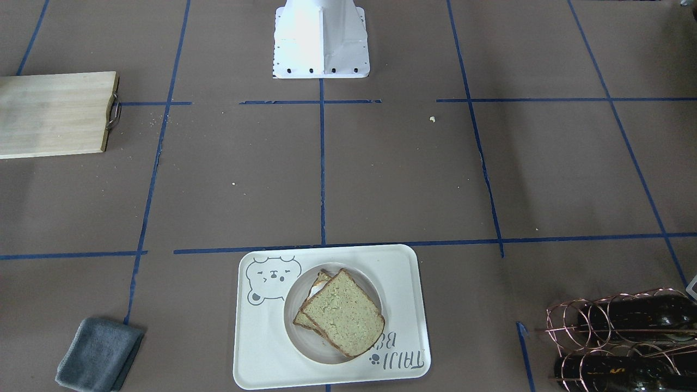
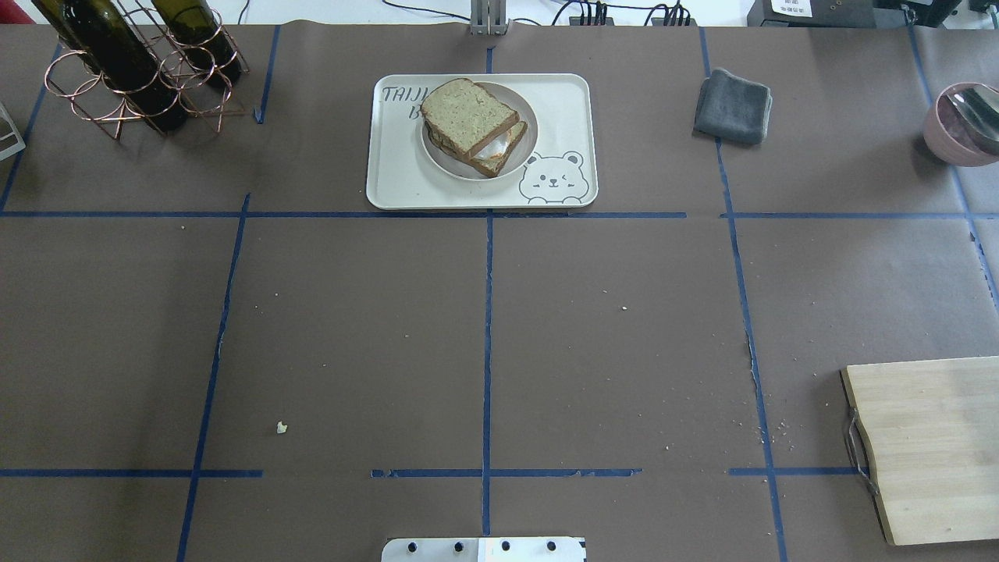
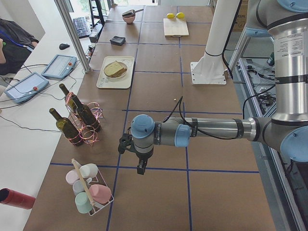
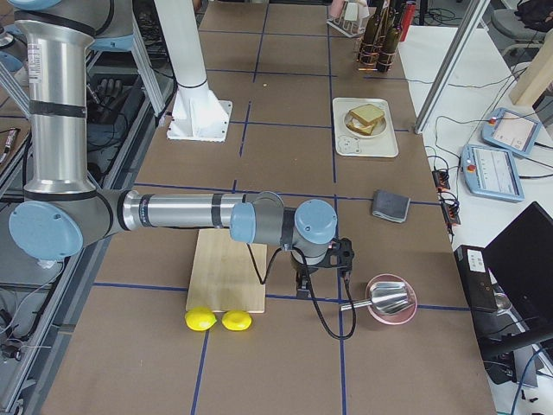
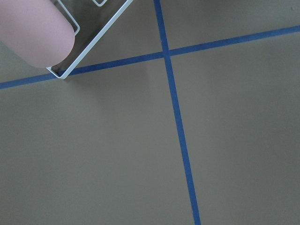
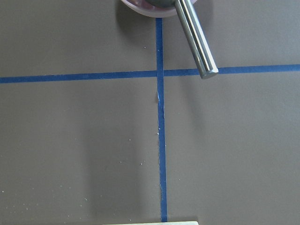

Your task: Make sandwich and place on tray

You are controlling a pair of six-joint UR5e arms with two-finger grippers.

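Observation:
The sandwich, two tan bread slices with dark crusts and a white egg between them, lies on a small round white plate on the cream bear tray. It also shows in the front-facing view on the tray, and in the side views. My left gripper hangs over bare table near a mug rack, far from the tray. My right gripper hangs beside the cutting board. Both grippers are open.
A wooden cutting board lies at the right with two lemons beyond it. A grey cloth, a pink bowl with a metal ladle, a copper wine rack with bottles and a mug rack stand around.

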